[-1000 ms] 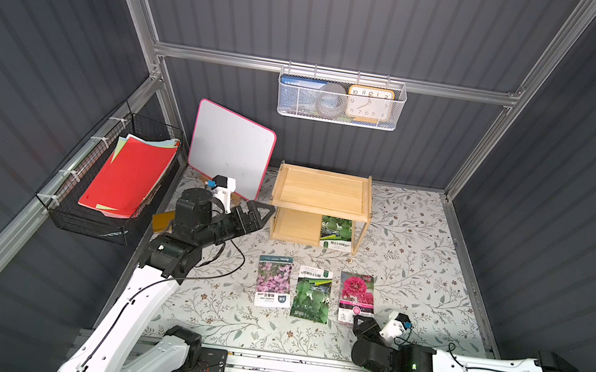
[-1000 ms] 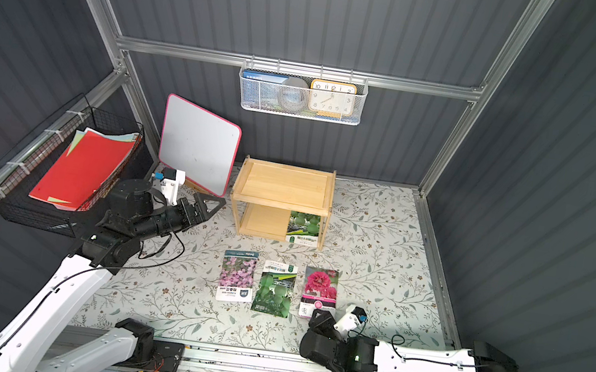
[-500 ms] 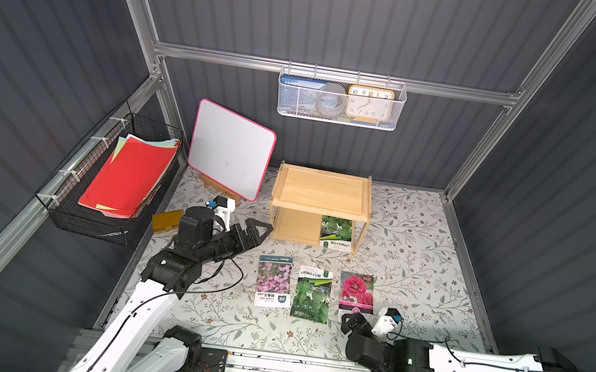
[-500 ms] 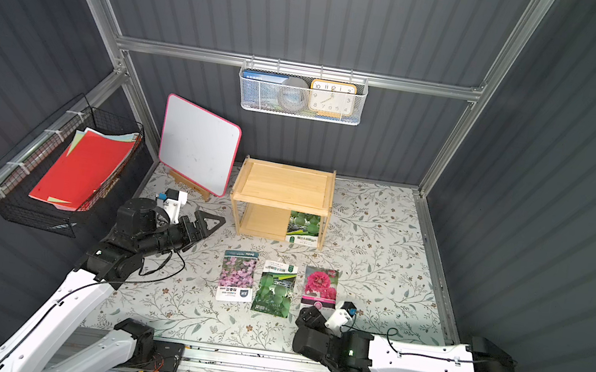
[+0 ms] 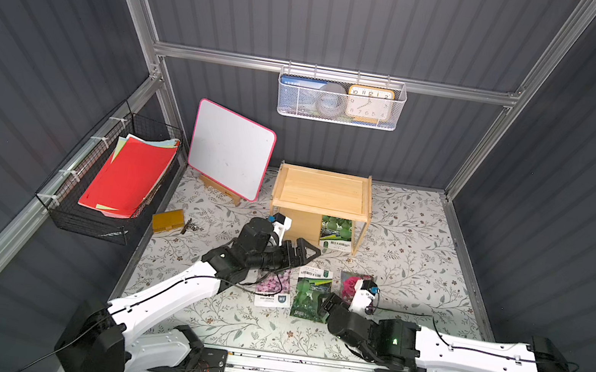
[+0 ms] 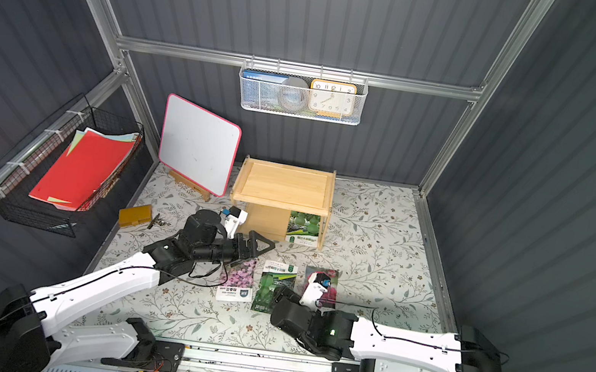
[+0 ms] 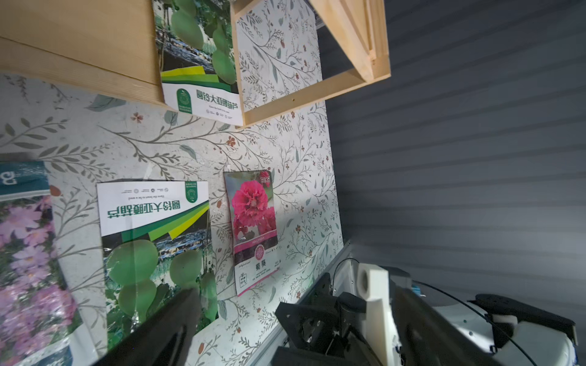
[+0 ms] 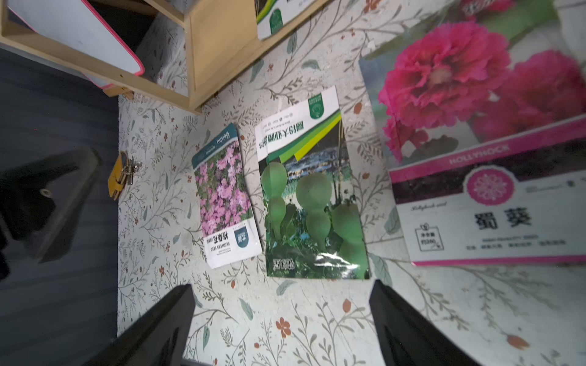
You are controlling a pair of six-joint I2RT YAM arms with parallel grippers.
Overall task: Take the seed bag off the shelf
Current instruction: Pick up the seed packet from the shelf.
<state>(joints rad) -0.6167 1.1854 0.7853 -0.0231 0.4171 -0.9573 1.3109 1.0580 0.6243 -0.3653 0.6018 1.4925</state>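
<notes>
The pine shelf point(image 5: 321, 194) point(image 6: 284, 189) stands at the back of the floral mat. A green gourd seed bag point(image 5: 337, 233) point(image 6: 304, 228) lies flat at the right end of its lower tier, also seen in the left wrist view point(image 7: 198, 57) and, only at its lower edge, in the right wrist view point(image 8: 279, 16). My left gripper point(image 5: 308, 252) point(image 6: 261, 243) point(image 7: 295, 288) is open and empty, in front of the shelf, left of the bag. My right gripper point(image 5: 325, 303) point(image 6: 282, 292) point(image 8: 280, 286) is open and empty above the mat, at the near edge of a green packet point(image 5: 311, 289).
Three packets lie flat in a row before the shelf: pink flowers point(image 5: 273, 287), green gourds point(image 8: 314, 202), red hollyhock point(image 5: 352, 283). A whiteboard point(image 5: 232, 149) leans left of the shelf. A black wire basket of folders point(image 5: 126, 173) hangs left, a yellow pad with keys point(image 5: 167, 220) below it.
My left arm swung down and right, from beside the whiteboard to the front of the shelf. My right gripper opened wider and slid left, from the hollyhock packet to the green one.
</notes>
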